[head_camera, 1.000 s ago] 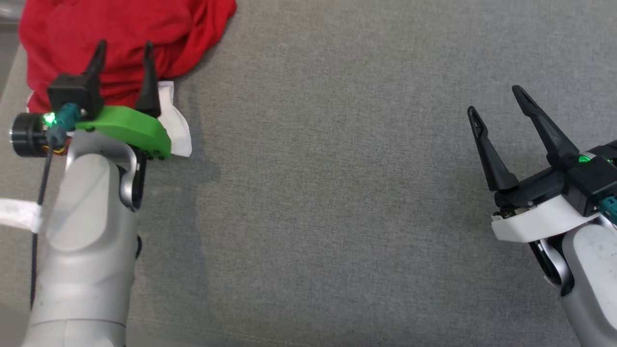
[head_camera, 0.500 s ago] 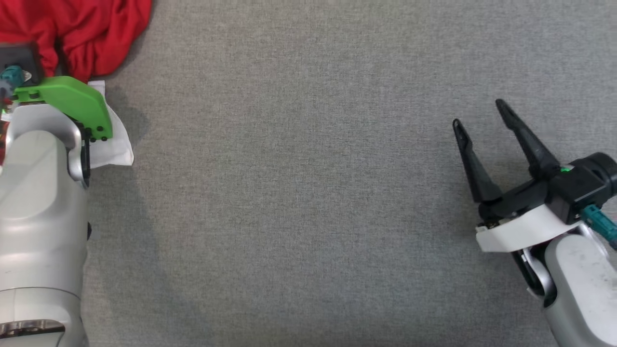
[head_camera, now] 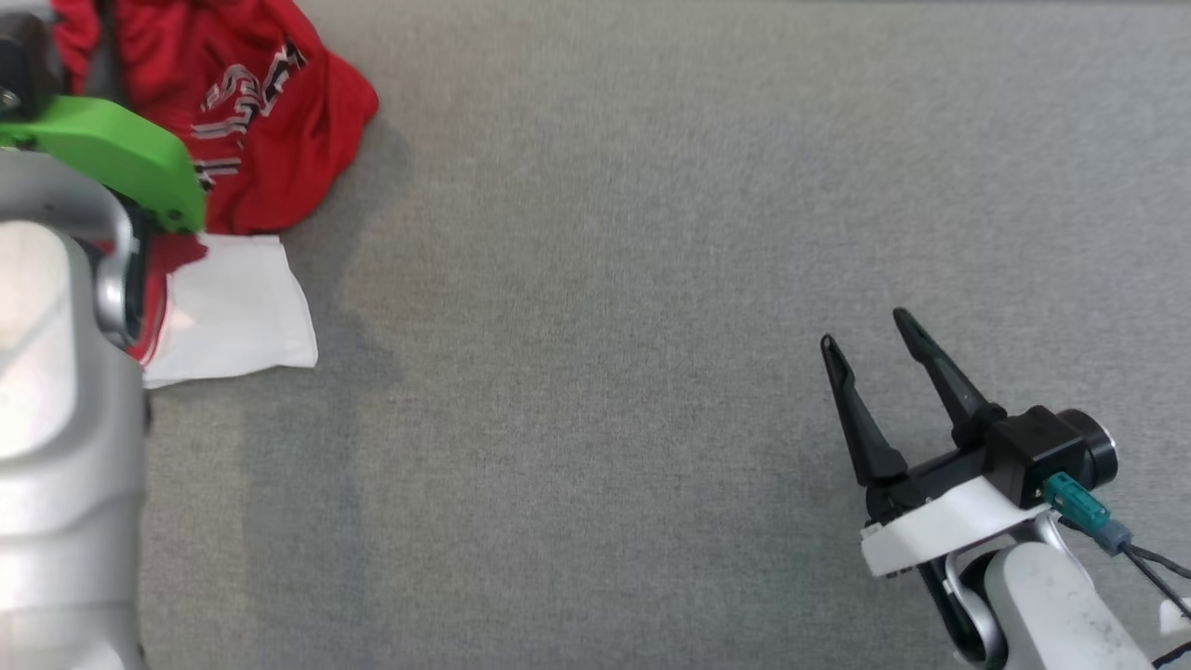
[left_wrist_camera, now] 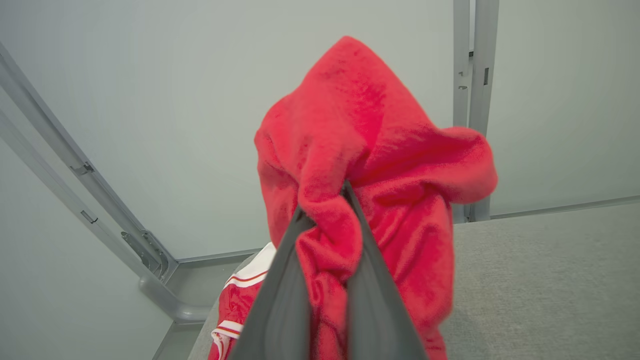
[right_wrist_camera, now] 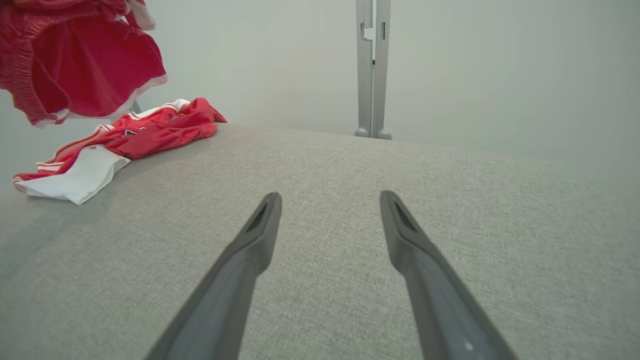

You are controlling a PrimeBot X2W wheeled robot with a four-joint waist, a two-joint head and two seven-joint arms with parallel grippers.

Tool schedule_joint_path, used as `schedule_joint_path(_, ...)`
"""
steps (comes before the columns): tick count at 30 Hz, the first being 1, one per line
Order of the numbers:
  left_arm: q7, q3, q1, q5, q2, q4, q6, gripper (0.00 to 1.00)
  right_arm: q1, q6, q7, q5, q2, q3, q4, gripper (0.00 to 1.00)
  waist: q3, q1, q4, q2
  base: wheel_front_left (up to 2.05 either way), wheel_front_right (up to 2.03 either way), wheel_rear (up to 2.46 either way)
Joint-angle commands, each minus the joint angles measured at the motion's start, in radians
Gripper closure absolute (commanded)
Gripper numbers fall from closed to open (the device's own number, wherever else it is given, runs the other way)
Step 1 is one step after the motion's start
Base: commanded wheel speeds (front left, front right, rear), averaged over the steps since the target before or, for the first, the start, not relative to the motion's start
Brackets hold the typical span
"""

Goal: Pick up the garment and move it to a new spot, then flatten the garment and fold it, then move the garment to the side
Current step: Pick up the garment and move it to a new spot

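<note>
The left gripper (left_wrist_camera: 322, 200) is pinching a red-and-white jersey garment (left_wrist_camera: 370, 125) between its tips; the right gripper (head_camera: 864, 329) is hovering spread, well apart.

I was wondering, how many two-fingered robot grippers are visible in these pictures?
2. The left gripper, at the head view's left edge, is shut on the crumpled red-and-white fabric garment; the right gripper hangs open over the grey woven tabletop, lower right.
</note>
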Motion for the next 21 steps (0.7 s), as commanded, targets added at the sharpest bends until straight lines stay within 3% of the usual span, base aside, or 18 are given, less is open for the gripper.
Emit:
schedule_joint_path(1,0.035,-0.004,0.053,-0.037,-0.021,-0.062,-0.018,1.00,0.022,-0.001,-0.003,-0.006,0.011,-0.001,0.004,0.00,-0.151,0.0001,-0.045,0.0000,0.00,0.00,0.00)
schedule_joint_path(6,0.189,-0.041,0.230,-0.153,-0.071,-0.375,-0.049,1.00,0.050,-0.001,-0.003,-0.013,0.043,-0.003,0.009,0.00,-0.209,0.0001,-0.120,0.0000,0.00,0.00,0.00)
schedule_joint_path(10,0.286,-0.111,0.389,-0.231,-0.147,-0.626,-0.046,1.00,0.062,-0.001,-0.003,-0.016,0.053,-0.004,0.014,0.00,-0.226,0.0001,-0.203,0.0000,0.00,0.00,0.00)
schedule_joint_path(13,0.322,-0.175,0.470,-0.288,-0.186,-0.731,-0.041,1.00,0.069,-0.001,-0.003,-0.015,0.055,0.001,0.018,0.00,-0.227,0.0001,-0.266,0.0000,0.00,0.00,0.00)
schedule_joint_path(17,0.337,-0.286,0.545,-0.405,-0.221,-0.784,-0.022,1.00,0.064,-0.001,-0.003,-0.013,0.052,0.007,0.021,0.00,-0.223,0.0001,-0.366,0.0000,0.00,0.00,0.00)
schedule_joint_path(21,0.311,-0.364,0.584,-0.505,-0.227,-0.726,0.014,1.00,0.056,-0.001,-0.003,-0.006,0.053,0.004,0.021,0.00,-0.208,0.0001,-0.466,0.0000,0.00,0.00,0.00)
